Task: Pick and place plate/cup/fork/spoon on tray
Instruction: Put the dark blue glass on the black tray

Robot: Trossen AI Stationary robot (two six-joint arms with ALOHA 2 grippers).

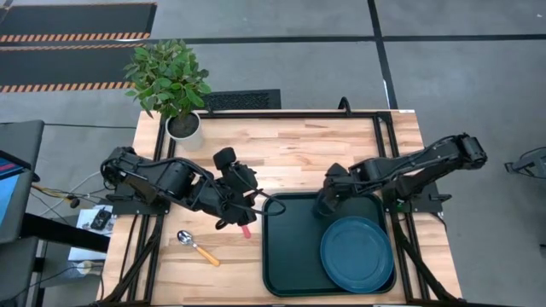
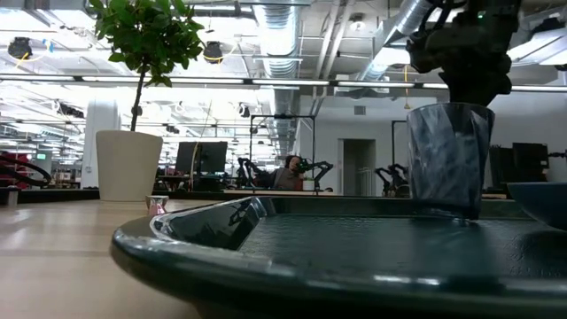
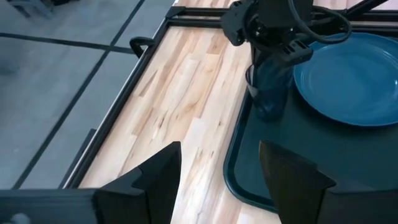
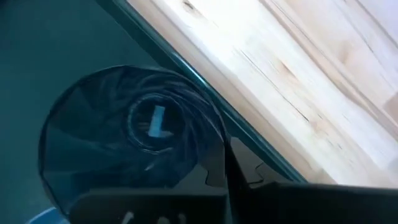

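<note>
Abt halfway: plate (image 1: 356,253) on tray (image 1: 286,256), cup (image 2: 446,159) on tray under right gripper (image 1: 325,205), grip state unclear; fork (image 1: 246,228) by open, empty left gripper (image 1: 241,213), spoon (image 1: 198,247) nearby, both off tray.

You see the fork (image 1: 246,228) mostly hidden under the left gripper (image 1: 241,215), at the tray's (image 1: 290,273) nine o'clock.

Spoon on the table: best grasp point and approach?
Grip the spoon across its orange-yellow handle, mid-length, coming straight down. It lies flat on the bare wood left of the tray; the handle is straight and narrow, the bowl rounded. The left gripper, jaws open, is nearest.
</note>
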